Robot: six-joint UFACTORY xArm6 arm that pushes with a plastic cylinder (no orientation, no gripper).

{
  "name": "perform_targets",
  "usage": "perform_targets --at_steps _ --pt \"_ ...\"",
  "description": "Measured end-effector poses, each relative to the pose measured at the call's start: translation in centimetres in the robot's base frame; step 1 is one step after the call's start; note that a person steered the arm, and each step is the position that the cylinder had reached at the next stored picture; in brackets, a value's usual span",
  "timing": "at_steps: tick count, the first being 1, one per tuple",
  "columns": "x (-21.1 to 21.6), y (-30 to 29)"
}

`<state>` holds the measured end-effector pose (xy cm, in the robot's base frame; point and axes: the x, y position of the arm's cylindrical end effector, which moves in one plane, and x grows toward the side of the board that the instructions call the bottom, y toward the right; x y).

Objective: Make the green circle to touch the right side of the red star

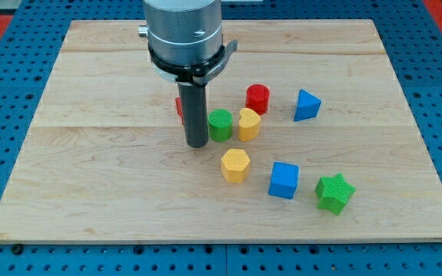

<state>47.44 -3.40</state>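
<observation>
The green circle (220, 125) stands near the board's middle. My tip (197, 144) rests on the board just to its left, touching or nearly touching it. The red star (179, 106) is mostly hidden behind the rod; only a red sliver shows at the rod's left, up and left of the green circle. A yellow block (249, 123) stands just off the green circle's right side.
A red cylinder (258, 97) sits above the yellow block. A blue triangle (306, 105) lies to the right. A yellow hexagon (235, 165), a blue cube (284, 180) and a green star (334, 192) lie lower right. The wooden board (90, 176) lies on a blue pegboard.
</observation>
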Motion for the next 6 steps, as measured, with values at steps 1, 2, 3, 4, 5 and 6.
perform_targets --at_steps 1,2,3,4,5,6 --pt "1.9 3.1" --pt "1.0 4.6" --pt "-0.6 4.5" --pt "-0.9 4.8" --pt "-1.7 3.1" --pt "-1.7 3.1"
